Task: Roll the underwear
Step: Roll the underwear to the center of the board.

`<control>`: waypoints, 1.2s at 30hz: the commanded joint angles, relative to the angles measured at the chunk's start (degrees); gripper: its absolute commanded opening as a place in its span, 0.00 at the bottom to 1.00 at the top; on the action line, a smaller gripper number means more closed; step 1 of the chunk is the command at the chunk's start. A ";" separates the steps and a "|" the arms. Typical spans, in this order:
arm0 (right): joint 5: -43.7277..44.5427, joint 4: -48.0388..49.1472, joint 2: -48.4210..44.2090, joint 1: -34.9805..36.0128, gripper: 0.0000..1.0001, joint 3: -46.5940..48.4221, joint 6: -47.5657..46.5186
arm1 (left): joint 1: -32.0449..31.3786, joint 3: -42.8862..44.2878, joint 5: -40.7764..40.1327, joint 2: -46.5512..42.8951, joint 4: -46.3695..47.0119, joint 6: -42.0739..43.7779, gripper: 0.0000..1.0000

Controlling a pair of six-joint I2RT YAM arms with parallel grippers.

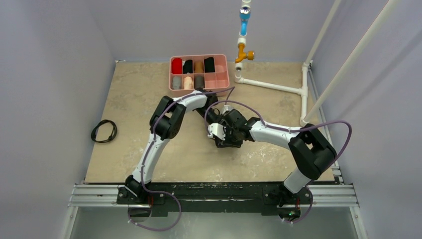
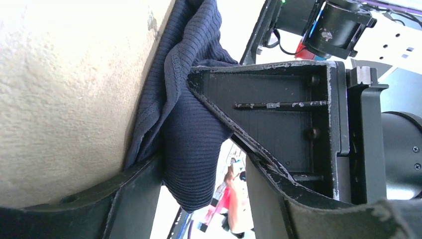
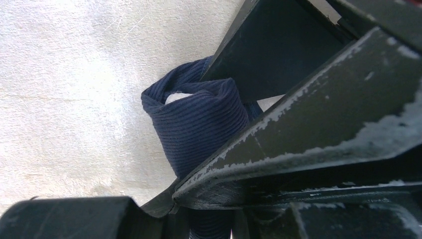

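The underwear (image 3: 199, 124) is dark navy ribbed fabric, rolled into a short tube with a pale core showing at its end. My right gripper (image 3: 199, 195) is shut on this roll and holds it against the beige table. In the left wrist view the underwear (image 2: 191, 129) hangs as a loose fold between the spread fingers of my left gripper (image 2: 199, 167), touching the left finger (image 2: 124, 209) with a gap to the other. In the top view both grippers, left (image 1: 215, 117) and right (image 1: 225, 133), meet at the table's middle and hide the garment.
A pink compartment tray (image 1: 199, 56) with several fabric rolls stands at the back centre. A black cable loop (image 1: 103, 131) lies at the left edge. A white pipe frame (image 1: 278, 87) runs along the back right.
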 commanded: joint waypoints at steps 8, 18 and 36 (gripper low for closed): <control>-4.11 -5.23 4.99 0.41 0.00 -3.62 0.67 | 3.98 -3.18 -9.55 -2.43 3.17 3.76 0.63; -6.47 -6.30 4.46 -0.32 0.00 -2.70 1.75 | 8.85 -6.19 -13.43 -7.48 1.52 7.31 0.61; -24.26 -25.62 17.32 -10.94 0.00 16.12 -5.36 | 20.89 -26.86 -14.73 -31.88 12.54 8.27 0.61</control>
